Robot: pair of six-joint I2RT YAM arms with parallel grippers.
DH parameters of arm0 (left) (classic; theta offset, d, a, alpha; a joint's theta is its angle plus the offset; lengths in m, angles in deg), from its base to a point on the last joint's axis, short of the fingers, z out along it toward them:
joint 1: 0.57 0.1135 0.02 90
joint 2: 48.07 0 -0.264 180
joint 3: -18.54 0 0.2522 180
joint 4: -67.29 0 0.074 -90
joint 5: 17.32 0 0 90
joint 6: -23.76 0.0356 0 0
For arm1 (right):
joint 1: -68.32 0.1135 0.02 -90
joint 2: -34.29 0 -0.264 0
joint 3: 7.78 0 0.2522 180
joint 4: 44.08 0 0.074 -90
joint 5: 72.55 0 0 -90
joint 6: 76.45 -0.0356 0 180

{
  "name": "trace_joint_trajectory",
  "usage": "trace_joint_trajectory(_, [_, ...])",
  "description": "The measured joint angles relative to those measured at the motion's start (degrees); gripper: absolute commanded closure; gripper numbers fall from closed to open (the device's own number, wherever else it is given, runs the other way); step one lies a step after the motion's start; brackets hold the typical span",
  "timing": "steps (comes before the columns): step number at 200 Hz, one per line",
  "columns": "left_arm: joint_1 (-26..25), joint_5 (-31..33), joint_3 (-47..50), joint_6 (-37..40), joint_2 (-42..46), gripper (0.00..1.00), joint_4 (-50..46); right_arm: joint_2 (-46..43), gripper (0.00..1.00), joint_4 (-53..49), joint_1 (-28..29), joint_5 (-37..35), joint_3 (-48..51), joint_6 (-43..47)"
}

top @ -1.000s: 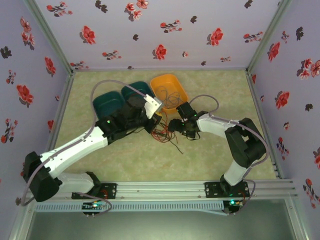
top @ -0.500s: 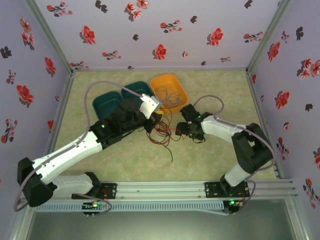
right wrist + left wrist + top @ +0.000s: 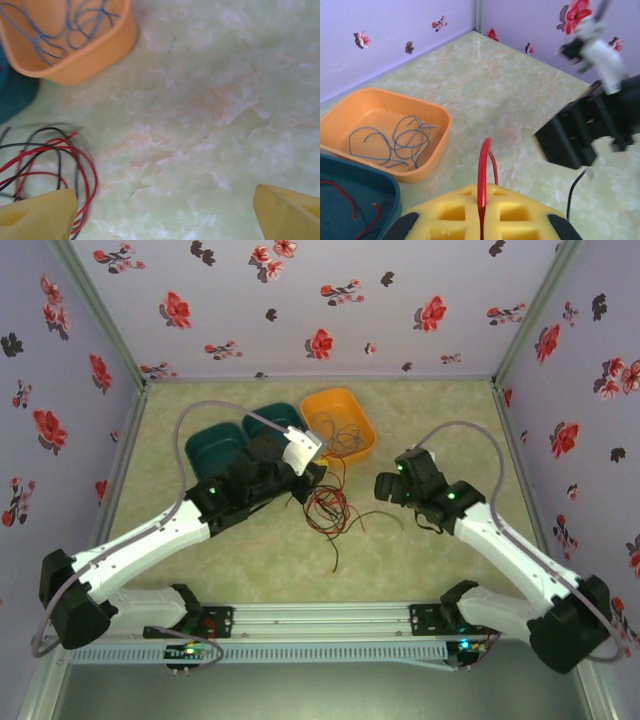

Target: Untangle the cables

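Right gripper (image 3: 383, 486) has swung out to the R and is now off the tangle and apart from it. The L arm has barely shifted.

Near to far:
- Nearest the arm bases is a black tail (image 3: 335, 552). It lies on the table (image 3: 220, 550) and runs roughly near-far, free end toward the near edge.
- Next is the main bundle of cables (image 3: 325, 508), red & black loops. It sits between the two grippers, just below the L one. Its long axis is also near-far, top end up at the L fingers.
- Left gripper (image 3: 316, 476) is clamped on a red strand (image 3: 483, 165); the wrist cam shows the loop rising from between the yellow pads.
- R gripper's jaws stand wide w/ nothing between them. R wrist cam has the red/black loops at its lower-L corner, so the bundle lies to its L.
- Farther back are the teal trays (image 3: 215, 445), w/ a red piece in one (L wrist cam).
- Farthest is the orange tray (image 3: 362, 425), holding blue strands (image 3: 395, 142).

Judgement: the L arm is nearer and already holds the top. The next move prob turns on the R gripper coming back L-ward to catch a black strand and pull across the bundle's axis. Can't tell if the black is still knotted w/ the red.
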Motion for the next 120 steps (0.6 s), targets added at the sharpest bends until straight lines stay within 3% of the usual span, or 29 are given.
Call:
trace_joint_trajectory(48, [0.0,2.0,-2.3,-3.0,-3.6,1.00,-1.0,-7.5,0.08,7.2,5.0,2.6,2.4,3.7])
trace_joint_trajectory(89, [0.0,2.0,-3.2,-4.6,-4.3,1.00,-1.9,-5.2,0.06,12.8,14.1,-1.9,2.1,7.8])
trace_joint_trajectory(120, [0.0,1.9,-3.4,-5.4,-4.3,1.00,-2.1,-0.7,0.06,18.0,15.9,-6.9,2.1,9.8])
